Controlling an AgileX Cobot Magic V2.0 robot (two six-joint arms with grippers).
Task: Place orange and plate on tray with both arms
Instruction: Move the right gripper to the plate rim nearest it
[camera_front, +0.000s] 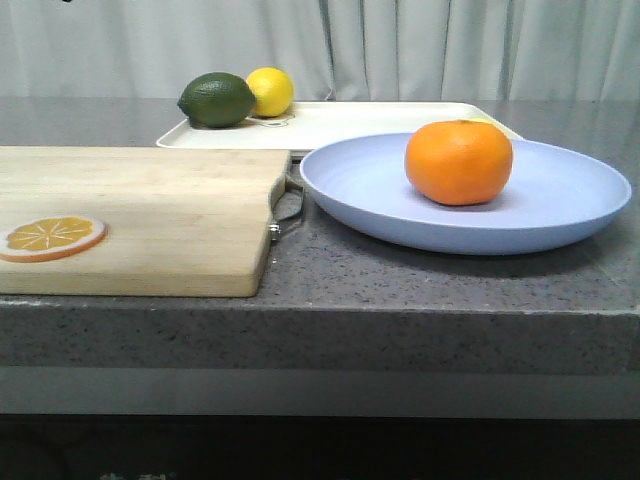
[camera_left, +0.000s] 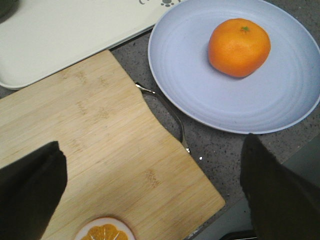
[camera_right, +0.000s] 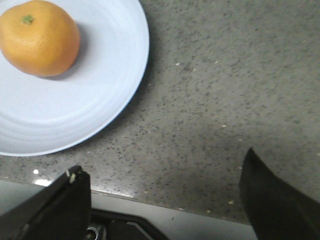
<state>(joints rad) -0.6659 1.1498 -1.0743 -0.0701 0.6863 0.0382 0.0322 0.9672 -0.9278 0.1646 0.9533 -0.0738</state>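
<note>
The orange (camera_front: 459, 161) sits on the lavender-blue plate (camera_front: 560, 205) at the right of the counter. Both also show in the left wrist view, the orange (camera_left: 239, 47) on the plate (camera_left: 200, 85), and in the right wrist view, the orange (camera_right: 39, 38) on the plate (camera_right: 100, 95). The cream tray (camera_front: 350, 125) lies behind the plate; it shows in the left wrist view (camera_left: 55, 40). My left gripper (camera_left: 152, 187) is open and empty above the cutting board's near corner. My right gripper (camera_right: 162, 192) is open and empty above the counter's front edge, right of the plate. Neither gripper shows in the front view.
A wooden cutting board (camera_front: 140, 215) with a metal handle (camera_front: 288, 205) lies left of the plate, an orange slice disc (camera_front: 50, 237) on it. A green fruit (camera_front: 216, 99) and a lemon (camera_front: 270, 91) sit at the tray's far left end. The counter's front edge (camera_front: 320, 305) is near.
</note>
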